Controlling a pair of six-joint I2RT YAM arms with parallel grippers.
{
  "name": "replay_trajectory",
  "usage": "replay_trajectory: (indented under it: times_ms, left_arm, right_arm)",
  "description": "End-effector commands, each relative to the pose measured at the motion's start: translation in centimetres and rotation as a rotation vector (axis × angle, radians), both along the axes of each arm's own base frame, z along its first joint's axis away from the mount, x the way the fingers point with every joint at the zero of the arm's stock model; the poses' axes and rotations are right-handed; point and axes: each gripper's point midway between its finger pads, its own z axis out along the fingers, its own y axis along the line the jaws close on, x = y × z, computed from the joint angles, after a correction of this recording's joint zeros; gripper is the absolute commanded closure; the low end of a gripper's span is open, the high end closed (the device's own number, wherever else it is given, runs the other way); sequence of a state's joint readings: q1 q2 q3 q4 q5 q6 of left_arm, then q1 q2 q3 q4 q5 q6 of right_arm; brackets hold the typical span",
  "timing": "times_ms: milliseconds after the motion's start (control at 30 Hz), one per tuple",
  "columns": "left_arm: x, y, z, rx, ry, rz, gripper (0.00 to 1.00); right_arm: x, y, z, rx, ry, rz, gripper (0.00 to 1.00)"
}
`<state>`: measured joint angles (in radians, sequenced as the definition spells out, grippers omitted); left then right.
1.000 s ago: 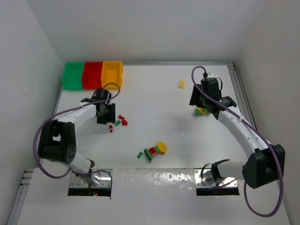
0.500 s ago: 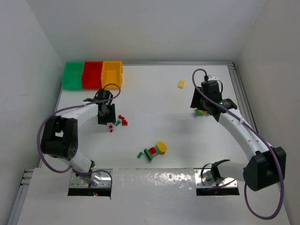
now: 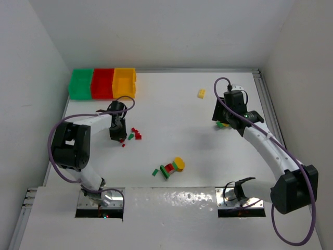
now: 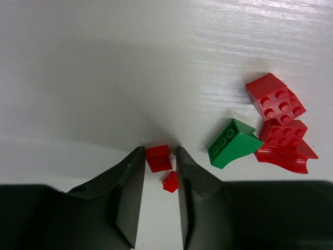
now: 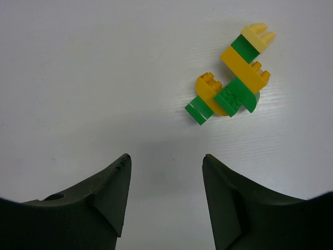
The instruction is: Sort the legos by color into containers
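Now, left fingers (image 4: 125, 198): we see them nipped onto a small red brick (image 4: 158, 158), one tip against each side, the brick resting on the surface (image 4: 104, 62).
Right fingers (image 5: 112, 192): apart and holding nothing, with a yellow-and-green cluster (image 5: 234, 86) at their 1 o'clock.
Slip risk: we judge the hold shallow, at the tips only; a quick lift could squirt the brick out or twist it.
Stray risk: a tiny red piece (image 4: 169, 181) sits at the brick's 5 o'clock, between the tips; it may jam, ride along or get flicked away.
Neighbour risk: the green brick (image 4: 232, 143) at 3 o'clock lies near the tip on that side; a sideways drag could scatter it and the red pile (image 4: 278, 112).
Drop risk: the red bin (image 3: 102, 83) stands at the surface's 11 o'clock, between the green bin (image 3: 80, 83) and the yellow bin (image 3: 125, 82); we think a loose release could land the brick in a wrong one.
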<state>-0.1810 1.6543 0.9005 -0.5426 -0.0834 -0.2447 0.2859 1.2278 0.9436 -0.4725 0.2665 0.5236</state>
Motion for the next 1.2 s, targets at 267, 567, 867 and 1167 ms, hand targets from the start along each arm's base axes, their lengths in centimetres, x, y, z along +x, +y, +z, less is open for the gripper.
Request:
replay_trajectory:
  times_ms: [267,567,867,1167]
  left_arm:
    - [0.0,0.4,0.1,0.027,-0.022,0.013,1.0]
    - [8.0,1.9,10.0,0.115,-0.29,-0.002,1.0]
    - [22.8,11.0,22.3,0.105,-0.585,0.174,1.0]
    - [32.3,12.6,17.9,0.167,-0.637,0.108,1.0]
  right_arm:
    - [0.6,-0.6,1.4,-0.026,-0.071,-0.025,0.43]
    - [1.2,0.3,1.8,0.012,-0.099,0.007,0.42]
    - [1.6,1.7,0.8,0.053,-0.096,0.068,0.43]
    - [1.7,2.2,0.5,0.066,-0.084,0.08,0.43]
